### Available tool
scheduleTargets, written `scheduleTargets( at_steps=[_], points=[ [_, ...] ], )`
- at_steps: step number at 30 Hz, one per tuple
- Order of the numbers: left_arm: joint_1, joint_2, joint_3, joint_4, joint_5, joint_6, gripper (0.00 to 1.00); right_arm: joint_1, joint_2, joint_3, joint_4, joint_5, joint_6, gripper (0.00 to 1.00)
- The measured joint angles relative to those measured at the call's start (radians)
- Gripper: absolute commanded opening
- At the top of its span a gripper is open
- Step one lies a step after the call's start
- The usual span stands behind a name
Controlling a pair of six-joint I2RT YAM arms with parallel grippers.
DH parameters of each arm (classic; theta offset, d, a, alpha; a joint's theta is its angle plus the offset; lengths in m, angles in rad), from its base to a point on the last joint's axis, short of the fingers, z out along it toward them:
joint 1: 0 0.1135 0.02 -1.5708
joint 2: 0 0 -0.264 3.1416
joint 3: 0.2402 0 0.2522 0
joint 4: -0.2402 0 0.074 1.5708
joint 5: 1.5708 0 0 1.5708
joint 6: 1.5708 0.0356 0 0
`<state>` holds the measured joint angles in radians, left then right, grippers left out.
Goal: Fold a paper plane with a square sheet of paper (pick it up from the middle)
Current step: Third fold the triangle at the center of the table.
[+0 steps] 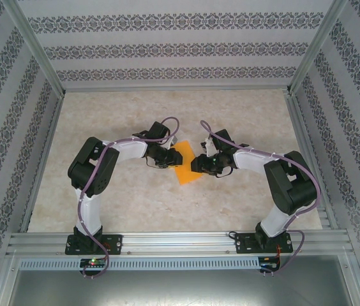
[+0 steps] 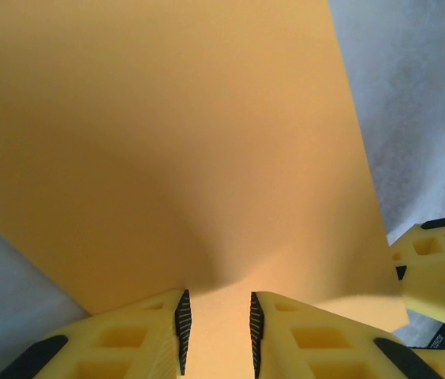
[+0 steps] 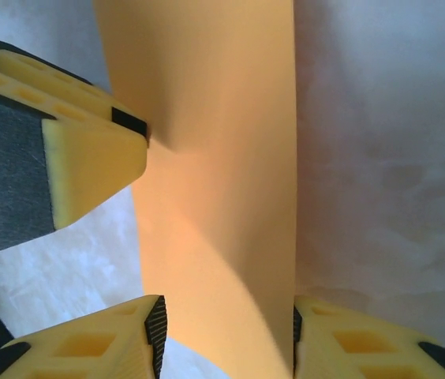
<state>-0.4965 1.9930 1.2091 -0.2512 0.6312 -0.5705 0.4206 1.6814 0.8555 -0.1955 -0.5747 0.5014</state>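
The square sheet of paper (image 1: pixel 186 167), bright orange, lies on the table between my two grippers. My left gripper (image 1: pixel 169 157) comes at it from the left and my right gripper (image 1: pixel 198 164) from the right. In the left wrist view the paper (image 2: pixel 175 142) humps up just ahead of the left gripper (image 2: pixel 217 332), whose jaws stand a narrow gap apart with paper between them. In the right wrist view a curved strip of the paper (image 3: pixel 215 158) runs between the wide jaws of the right gripper (image 3: pixel 226 339); its right edge is at the right pad.
The pale marbled table (image 1: pixel 116 204) is walled by patterned panels with a metal frame (image 1: pixel 39 64). A yellow finger of the right gripper (image 2: pixel 435 268) sits beside the paper's right edge. The left gripper's finger (image 3: pixel 88 158) touches the paper's left edge.
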Motion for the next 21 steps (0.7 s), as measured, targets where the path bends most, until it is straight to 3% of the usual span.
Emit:
scheduleTargets(
  at_steps=[5,17,21],
  points=[
    [0.000,0.000,0.000,0.000,0.000,0.010,0.30,0.000,-0.003,0.000,0.006,-0.011,0.008,0.38],
    [0.000,0.000,0.000,-0.001,0.000,0.014,0.30,0.000,-0.040,-0.002,0.051,-0.053,0.061,0.07],
    [0.000,0.000,0.000,-0.001,0.000,0.014,0.30,0.001,-0.027,-0.002,0.080,-0.071,0.077,0.05]
  ],
)
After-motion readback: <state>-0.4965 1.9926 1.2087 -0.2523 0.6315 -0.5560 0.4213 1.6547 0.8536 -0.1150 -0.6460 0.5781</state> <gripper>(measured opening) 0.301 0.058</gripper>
